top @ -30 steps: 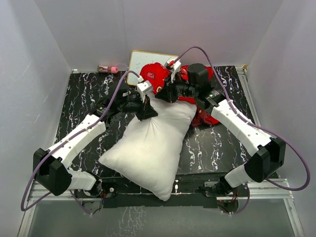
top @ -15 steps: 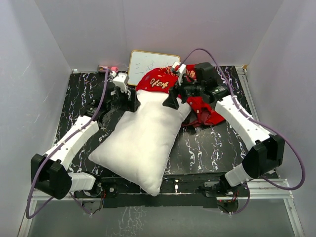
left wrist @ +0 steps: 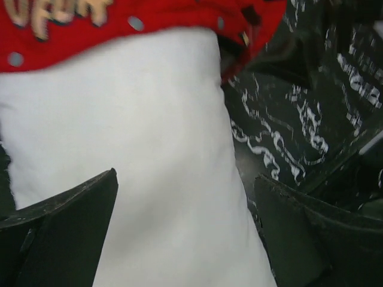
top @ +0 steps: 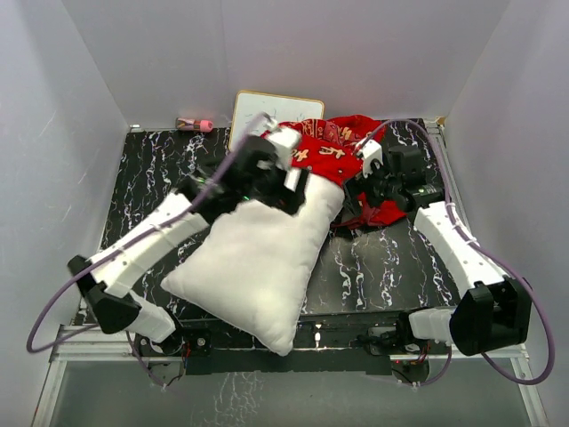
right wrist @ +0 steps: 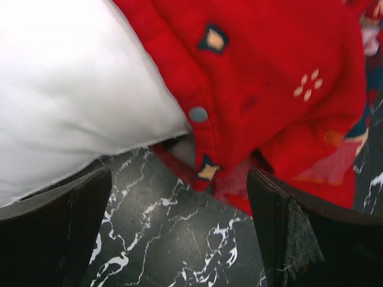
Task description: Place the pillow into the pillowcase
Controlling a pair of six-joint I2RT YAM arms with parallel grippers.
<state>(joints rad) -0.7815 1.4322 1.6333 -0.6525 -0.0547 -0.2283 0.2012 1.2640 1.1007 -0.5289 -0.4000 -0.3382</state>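
The white pillow point(top: 258, 258) lies slantwise on the black marbled table point(top: 382, 258). Its far end is covered by the red pillowcase point(top: 331, 151), which also bunches to the right. My left gripper point(top: 292, 182) hovers open over the pillow's far part. In the left wrist view the pillow point(left wrist: 131, 149) fills the space under the left gripper point(left wrist: 185, 176), and the pillowcase point(left wrist: 119, 18) hem crosses above. My right gripper point(top: 363, 189) is open beside the pillow's right edge. The right wrist view has the right gripper point(right wrist: 179, 173) over bare table, with the pillow point(right wrist: 72, 78) and the pillowcase point(right wrist: 263, 72) opening edge beyond.
A small framed whiteboard point(top: 262, 111) leans at the back wall, with a pink object point(top: 194, 124) to its left. White walls close in the table on three sides. A metal rail point(top: 444, 342) runs along the near edge.
Both grippers have opened, and the left has let go of the pillow. The left arm has swung right over the pillow and the right arm has drawn back to the right. The pillowcase now drapes the pillow's far end.
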